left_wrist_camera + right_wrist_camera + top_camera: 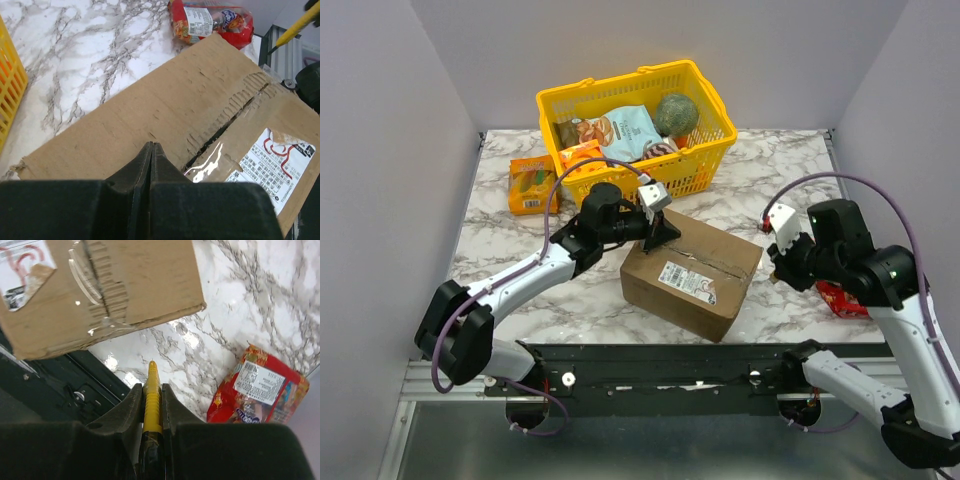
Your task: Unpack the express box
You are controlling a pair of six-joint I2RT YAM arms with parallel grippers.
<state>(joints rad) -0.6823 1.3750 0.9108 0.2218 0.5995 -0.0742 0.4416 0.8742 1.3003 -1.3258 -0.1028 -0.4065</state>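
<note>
The brown express box (692,274) lies closed in the middle of the table, its white label (686,278) on top and the taped centre seam (225,131) torn open along its length. My left gripper (665,232) is shut and empty, its tips (151,146) pressing on the box's top near the far left corner. My right gripper (775,262) is shut on a yellow box cutter (152,395) and hovers to the right of the box; the box's corner shows in the right wrist view (100,290).
A yellow basket (708,110) of snack bags stands at the back. A small orange snack box (531,184) lies to its left. A red snack packet (842,299) lies on the table under my right arm, also in the right wrist view (257,387). The black base rail (660,375) runs along the near edge.
</note>
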